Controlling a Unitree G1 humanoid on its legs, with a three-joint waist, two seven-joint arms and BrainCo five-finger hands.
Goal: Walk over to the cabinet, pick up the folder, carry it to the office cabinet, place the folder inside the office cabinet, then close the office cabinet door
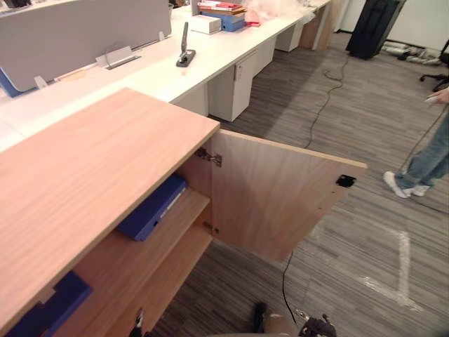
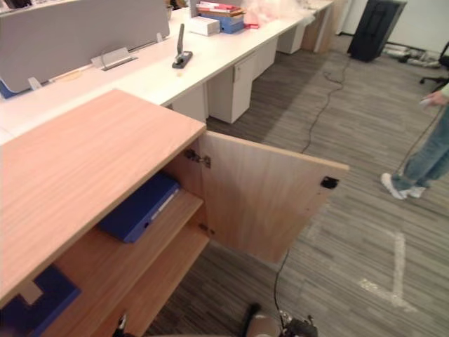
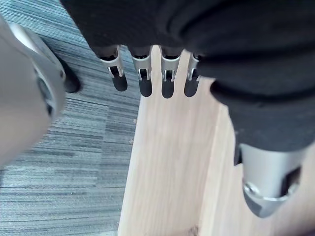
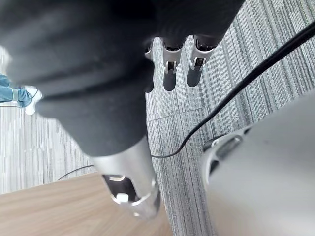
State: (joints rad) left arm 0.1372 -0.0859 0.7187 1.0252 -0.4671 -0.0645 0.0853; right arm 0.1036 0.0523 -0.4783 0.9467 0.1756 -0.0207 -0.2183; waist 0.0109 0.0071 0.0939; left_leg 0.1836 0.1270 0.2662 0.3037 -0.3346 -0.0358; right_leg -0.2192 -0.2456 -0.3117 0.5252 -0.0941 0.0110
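**Two empty hands, folder sitting on the shelf**

Both hands are loose and holding nothing. The left hand (image 3: pixel 145 81) has its fingers straight and side by side, thumb off on its own, over a pale wood board (image 3: pixel 167 167) with the grey striped carpet (image 3: pixel 74 162) next to it. The right hand (image 4: pixel 197 69) looks the same: fingers relaxed, nothing in them, carpet below and a bit of wood at the edge of its wrist view.

Right in front is the wooden cabinet (image 1: pixel 91 175), with its door (image 1: pixel 273 196) swung wide open to the right. You can see the metal hinge (image 1: pixel 209 157) at the top and a small black catch (image 1: pixel 345 181) near the door's free edge. The blue folder (image 1: pixel 153 208) lies flat on the upper shelf (image 1: pixel 140 260) inside, tucked just under the top, close to the hinge side. Another blue thing (image 1: pixel 52 309) sits lower down at the near left, but I can't tell what it is.

Behind the cabinet is a long white desk (image 1: pixel 161 70) with a grey divider screen (image 1: pixel 84 31), a small dark stand (image 1: pixel 185 53) and, further along, a stack of books and boxes (image 1: pixel 223 15). A white drawer unit (image 1: pixel 235 88) sits under it.

Out on the right there's white tape (image 1: pixel 403 267) on the carpet. Past that, a person (image 1: pixel 428 158) in jeans and white shoes stands at the edge.
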